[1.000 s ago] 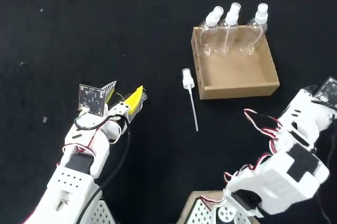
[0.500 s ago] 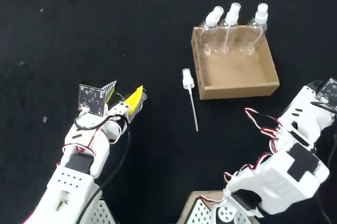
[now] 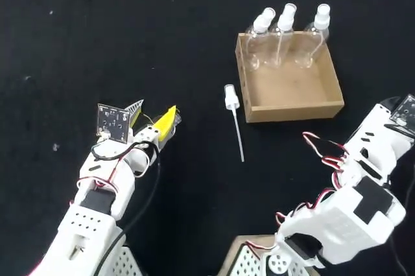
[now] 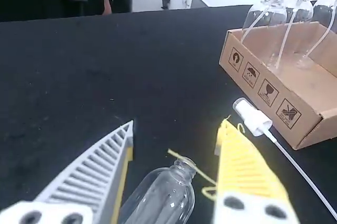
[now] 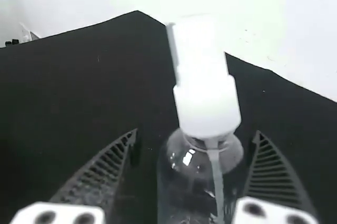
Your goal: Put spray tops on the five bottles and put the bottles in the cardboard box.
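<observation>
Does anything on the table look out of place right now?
A spray top lies loose on the table beside the cardboard box, while the open bottle in the left gripper has no top. The right gripper is closing around a capped bottle.

Left tool [image 4: 176, 125] holds uncapped bottle [image 4: 160, 200]; spray top [image 4: 251, 118] beside cardboard box [image 4: 263, 90].

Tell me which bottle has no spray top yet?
The bare bottle in the left gripper: open neck. The three bottles in the cardboard box and the capped bottle at the right gripper wear white tops.
</observation>
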### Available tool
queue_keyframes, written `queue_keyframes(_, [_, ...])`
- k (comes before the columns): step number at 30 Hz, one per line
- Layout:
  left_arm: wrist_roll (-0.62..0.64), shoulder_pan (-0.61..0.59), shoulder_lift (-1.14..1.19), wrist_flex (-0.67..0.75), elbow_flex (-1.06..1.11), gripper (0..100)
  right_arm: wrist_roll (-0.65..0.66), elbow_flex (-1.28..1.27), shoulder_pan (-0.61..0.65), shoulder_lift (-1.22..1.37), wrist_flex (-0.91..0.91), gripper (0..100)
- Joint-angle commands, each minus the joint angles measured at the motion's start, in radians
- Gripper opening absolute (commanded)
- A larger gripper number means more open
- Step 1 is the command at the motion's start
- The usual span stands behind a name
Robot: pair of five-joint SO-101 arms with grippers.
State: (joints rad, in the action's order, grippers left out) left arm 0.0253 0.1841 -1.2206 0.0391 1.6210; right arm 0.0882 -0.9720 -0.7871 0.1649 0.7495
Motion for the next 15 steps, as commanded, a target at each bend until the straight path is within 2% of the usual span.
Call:
queue_keyframes(1, [-0.011, 0.007, -0.008, 0.017, -0.008, 25, 0.009, 0.054, -0.015, 0.001, 0.029, 27.3])
queue_keyframes(8, [-0.011, 0.007, -0.008, 0.017, -0.008, 25, 0.009, 0.054, -0.018, 0.001, 0.029, 26.0])
queue_keyframes(10, [-0.011, 0.007, -0.008, 0.017, -0.008, 25, 0.009, 0.054, -0.025, 0.001, 0.029, 19.6])
queue_keyframes(13, [-0.011, 0.007, -0.008, 0.017, -0.008, 25, 0.009, 0.056, -0.048, -0.004, 0.029, 3.4])
queue_keyframes(15, [-0.011, 0.007, -0.009, 0.017, -0.008, 25, 0.003, 0.062, -0.061, -0.005, 0.029, 1.6])
